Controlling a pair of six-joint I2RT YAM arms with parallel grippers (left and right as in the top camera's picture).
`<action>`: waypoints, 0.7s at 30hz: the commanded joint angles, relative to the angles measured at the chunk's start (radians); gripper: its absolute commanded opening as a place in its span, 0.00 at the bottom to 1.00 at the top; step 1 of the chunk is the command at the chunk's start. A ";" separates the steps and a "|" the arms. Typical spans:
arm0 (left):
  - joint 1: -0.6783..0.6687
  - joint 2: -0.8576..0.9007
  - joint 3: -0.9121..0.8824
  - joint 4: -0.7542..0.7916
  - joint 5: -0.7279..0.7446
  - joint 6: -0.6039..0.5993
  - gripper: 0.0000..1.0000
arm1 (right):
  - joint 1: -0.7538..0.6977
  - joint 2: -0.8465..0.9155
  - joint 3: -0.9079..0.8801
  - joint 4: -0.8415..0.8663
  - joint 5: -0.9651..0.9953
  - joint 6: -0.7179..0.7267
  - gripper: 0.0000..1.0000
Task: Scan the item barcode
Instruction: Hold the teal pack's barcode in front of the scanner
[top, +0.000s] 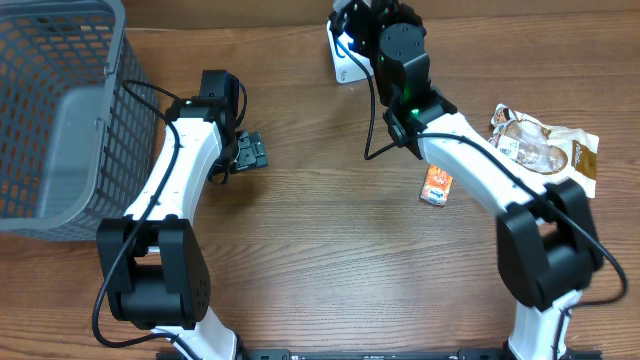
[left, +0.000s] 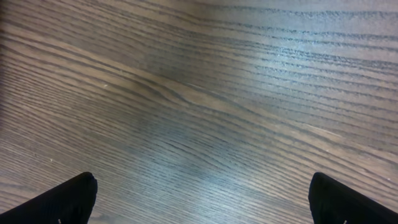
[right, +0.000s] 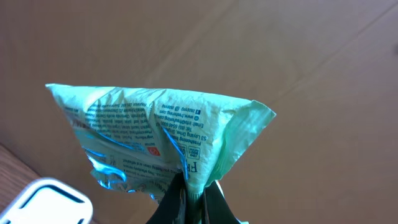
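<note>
While the grey plastic mesh basket (top: 40, 50) at ten o'clock shows only its own grey floor, a small orange packet (top: 436, 185) and crinkly brown-and-clear snack bags (top: 545, 148) lie at three o'clock. At twelve o'clock the right gripper (right: 191, 198) pinches a pale green printed plastic pouch (right: 161, 134) by its seam, near a white rounded scanner (right: 43, 202). The left gripper (left: 199, 202) hangs spread wide over the bare wooden table (left: 199, 93).

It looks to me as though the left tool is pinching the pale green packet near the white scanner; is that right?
Not quite: the right tool is the one pinching the pale green packet near the white scanner, as the right wrist view shows. The left tool stands open over the table.
</note>
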 joint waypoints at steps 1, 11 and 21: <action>-0.002 -0.015 -0.001 0.000 -0.013 0.012 1.00 | -0.023 0.063 0.035 0.049 0.026 -0.004 0.03; -0.002 -0.015 -0.001 0.000 -0.013 0.012 1.00 | -0.024 0.249 0.036 0.270 0.058 -0.120 0.04; -0.002 -0.015 -0.001 0.000 -0.013 0.012 1.00 | -0.023 0.308 0.036 0.403 0.083 -0.220 0.04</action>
